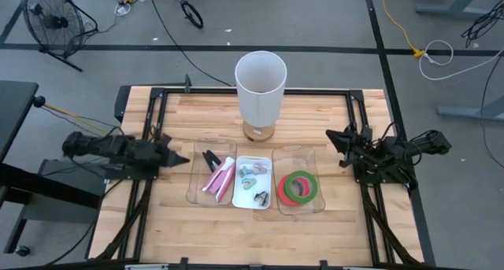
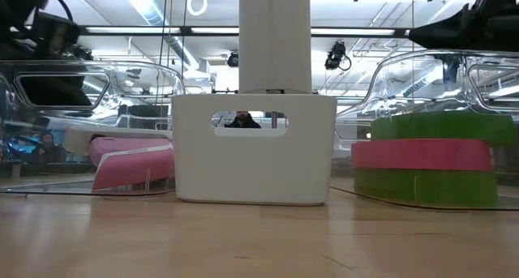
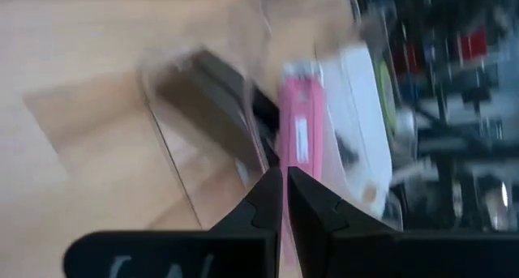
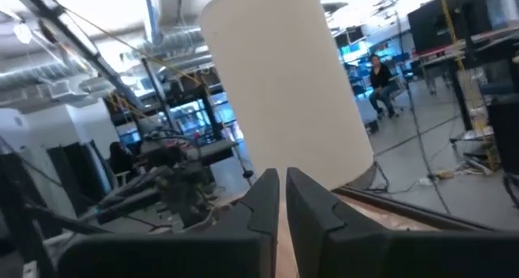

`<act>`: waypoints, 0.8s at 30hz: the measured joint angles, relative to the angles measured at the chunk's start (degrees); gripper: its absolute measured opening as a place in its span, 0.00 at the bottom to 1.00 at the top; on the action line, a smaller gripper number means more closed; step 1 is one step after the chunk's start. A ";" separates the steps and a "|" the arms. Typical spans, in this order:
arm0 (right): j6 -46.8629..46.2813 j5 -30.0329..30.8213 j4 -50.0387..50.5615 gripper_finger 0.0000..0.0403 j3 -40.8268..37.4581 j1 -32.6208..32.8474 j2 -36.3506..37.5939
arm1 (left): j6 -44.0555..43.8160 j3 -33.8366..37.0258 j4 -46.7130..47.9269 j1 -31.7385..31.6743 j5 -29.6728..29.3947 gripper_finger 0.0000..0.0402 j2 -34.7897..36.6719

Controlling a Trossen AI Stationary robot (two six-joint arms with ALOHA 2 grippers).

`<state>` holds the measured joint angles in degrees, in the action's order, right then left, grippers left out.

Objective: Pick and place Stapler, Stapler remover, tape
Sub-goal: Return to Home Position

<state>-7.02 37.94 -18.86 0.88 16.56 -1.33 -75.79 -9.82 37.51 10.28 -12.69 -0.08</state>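
Red and green tape rings [image 1: 300, 186] sit stacked in the clear plastic bin [image 1: 278, 161] right of centre, which the clenched, empty left tool [image 1: 179, 158] mid-left or right tool [image 1: 335, 138] mid-right might clip swinging home.

The bench [image 1: 197, 238] is smooth, pale planked wood. The left bin [image 1: 194, 171] and right bin [image 1: 299, 153] are clear, glossy plastic; the middle bin [image 2: 253, 164] is opaque, matt white plastic. The tape rings [image 2: 422, 155] look matt.

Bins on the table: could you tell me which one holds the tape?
The right transparent bin: green and red tape lies stacked inside, none in the white bin or left transparent bin.
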 joint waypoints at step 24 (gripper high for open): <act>0.01 -0.45 0.32 0.07 0.01 0.02 0.05 | 10.50 -0.24 0.42 -22.67 -4.59 0.06 0.02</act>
<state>-7.01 37.50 -18.55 0.89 16.58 -1.28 -65.29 -10.07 37.93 -12.39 -17.28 -0.05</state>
